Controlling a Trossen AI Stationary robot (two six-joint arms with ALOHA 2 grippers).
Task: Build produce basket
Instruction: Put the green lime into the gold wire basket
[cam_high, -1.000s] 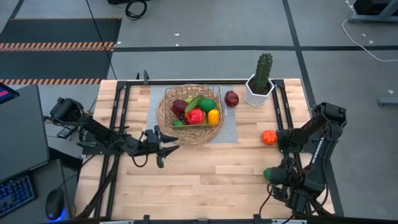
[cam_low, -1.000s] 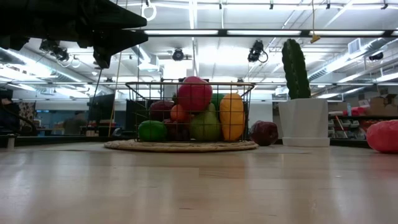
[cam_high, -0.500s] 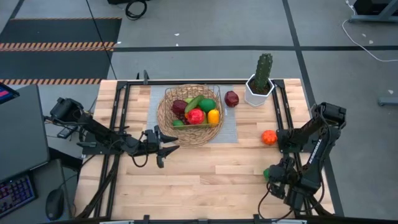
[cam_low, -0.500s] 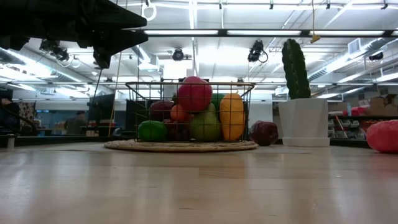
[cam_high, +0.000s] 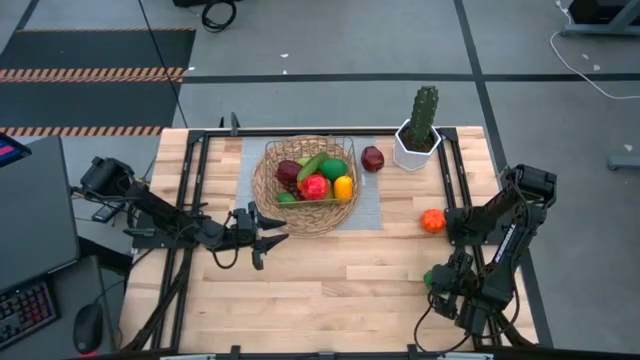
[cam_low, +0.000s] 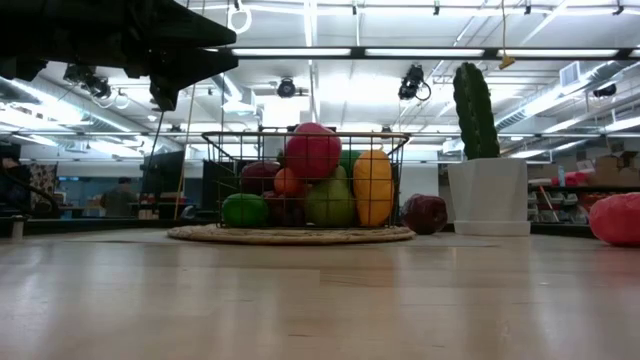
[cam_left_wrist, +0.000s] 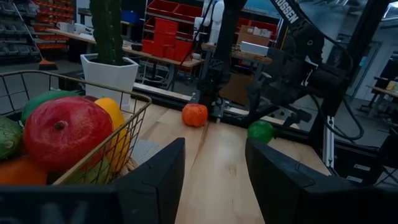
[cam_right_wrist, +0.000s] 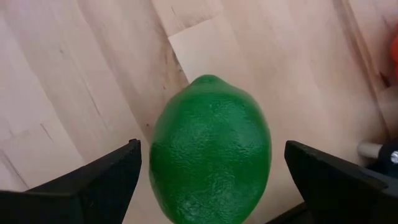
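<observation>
The basket (cam_high: 305, 186) sits toward the far middle of the counter (cam_high: 330, 290), on a grey mat (cam_high: 372, 205). One basket, holding several pieces of produce: a red fruit (cam_high: 316, 186), a yellow piece (cam_high: 343, 186), a cucumber (cam_high: 311, 165), two green pieces (cam_high: 335, 168) and a dark purple piece (cam_high: 288, 171) can be counted from above; others may be hidden beneath.

Three pieces lie outside it. A dark red fruit (cam_high: 372, 158) rests just beside the basket's far right rim. An orange fruit (cam_high: 432, 220) lies near the counter's right edge. A green lime (cam_right_wrist: 210, 149) lies on bare wood near the right front corner.

The right gripper (cam_right_wrist: 211, 180) is at the lime, jaws open, one finger on each side with clear gaps; no contact visible. The left gripper (cam_high: 268, 236) is beside the basket's near left rim, jaws open and empty.

One cactus pot (cam_high: 416, 148) stands at the far right edge. The near half of the counter is open wood.
</observation>
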